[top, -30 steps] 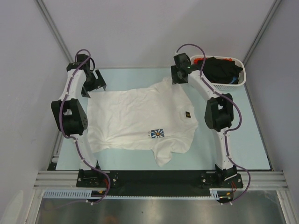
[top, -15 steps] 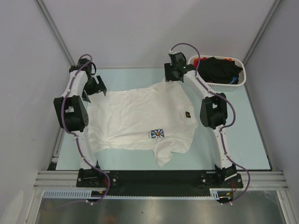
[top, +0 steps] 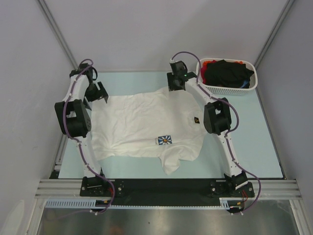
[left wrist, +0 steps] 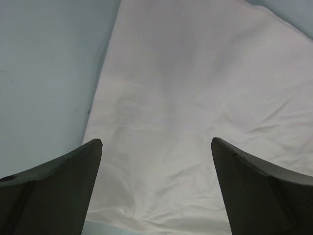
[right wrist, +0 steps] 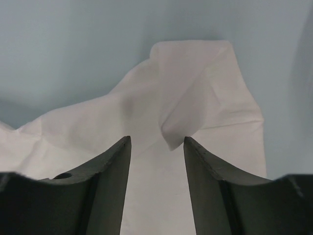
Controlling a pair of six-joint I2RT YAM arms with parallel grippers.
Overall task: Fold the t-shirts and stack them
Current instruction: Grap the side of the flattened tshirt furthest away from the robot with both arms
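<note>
— So, from the top view, where does the shirt lie?
— The white cloth t-shirt (top: 142,122) is spread flat across the middle of the pale blue-green table (top: 254,142). Its small blue-square daisy print (top: 165,140) sits low at centre, and a tiny dark badge (top: 196,119) lies up and to the right of it. At upper right, a white perforated plastic basket (top: 230,90) holds a black t-shirt (top: 227,72), with a bit of red t-shirt (top: 209,62) at its left end.
— And the arms?
— The left gripper (top: 102,94) is at the shirt's upper-left corner. The right gripper (top: 173,86) is at its upper edge, just left of the basket.
— Left wrist view?
— Its two dark fingers (left wrist: 68,176) stand wide apart at the lower corners. Wrinkled white cloth lies between them, with bare table along the left side.
— Right wrist view?
— Its fingers (right wrist: 107,181) are apart with a narrower gap, nothing clamped. A folded flap of the white shirt shows in the gap, with table beyond at the top. Whether the tips touch the cloth, I cannot tell.
</note>
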